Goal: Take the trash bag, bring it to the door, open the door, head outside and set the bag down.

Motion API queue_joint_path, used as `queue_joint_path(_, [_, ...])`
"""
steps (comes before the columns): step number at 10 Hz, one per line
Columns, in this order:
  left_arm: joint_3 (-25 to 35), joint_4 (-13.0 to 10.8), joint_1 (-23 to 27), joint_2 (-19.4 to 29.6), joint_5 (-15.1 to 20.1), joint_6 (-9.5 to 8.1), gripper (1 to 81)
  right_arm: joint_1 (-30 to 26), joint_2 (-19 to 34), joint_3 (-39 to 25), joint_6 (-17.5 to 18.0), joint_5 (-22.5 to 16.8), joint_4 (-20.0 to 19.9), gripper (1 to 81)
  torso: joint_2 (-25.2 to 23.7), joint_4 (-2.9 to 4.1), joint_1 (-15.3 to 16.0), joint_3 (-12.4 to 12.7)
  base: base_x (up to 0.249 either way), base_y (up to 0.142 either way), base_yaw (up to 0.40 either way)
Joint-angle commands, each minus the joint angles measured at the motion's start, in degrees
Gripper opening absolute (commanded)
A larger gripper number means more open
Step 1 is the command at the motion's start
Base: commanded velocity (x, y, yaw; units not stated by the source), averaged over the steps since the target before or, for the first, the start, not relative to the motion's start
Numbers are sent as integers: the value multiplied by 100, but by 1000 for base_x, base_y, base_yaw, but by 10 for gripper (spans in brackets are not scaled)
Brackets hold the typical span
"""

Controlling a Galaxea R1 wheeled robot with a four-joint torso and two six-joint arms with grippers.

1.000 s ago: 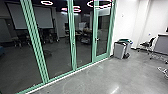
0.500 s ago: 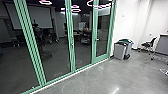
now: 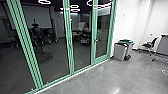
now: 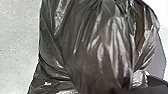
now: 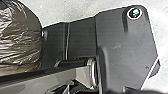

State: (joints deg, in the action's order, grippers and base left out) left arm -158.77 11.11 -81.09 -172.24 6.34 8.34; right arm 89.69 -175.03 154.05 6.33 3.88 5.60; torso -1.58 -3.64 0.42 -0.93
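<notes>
The dark, shiny trash bag (image 4: 92,47) hangs close before the camera in the left wrist view, its plastic drawn into long folds. In the right wrist view the rounded side of the trash bag (image 5: 18,40) shows beside the robot's base. How the left gripper stands on the bag cannot be made out. The state of the right gripper cannot be told either. In the head view a green-framed glass door (image 3: 102,37) with a small handle stands shut at the end of the glass wall.
A green-framed glass wall (image 3: 31,62) runs along the left, with a dark room behind it. Grey bins (image 3: 120,52) stand by the white wall just right of the door. Farther right are a black chair (image 3: 150,45) and a desk (image 3: 162,47).
The head camera's picture has shifted slightly: the near frame posts stand farther left, and more of the dark upright shape behind or in the glass shows.
</notes>
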Motion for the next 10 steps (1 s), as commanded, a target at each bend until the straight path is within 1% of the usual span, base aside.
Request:
queue_joint_path(1, [-14, -21, 361, 14, 350, 19, 10, -271, -17, -34, 0, -273, -15, 811, 0, 0, 2, 0, 186, -61, 0])
queue_joint_path(10, [-14, -30, 361, 5, 350, 19, 10, -271, -17, -25, -9, -282, -15, 811, 0, 0, 2, 0, 185, -61, 0])
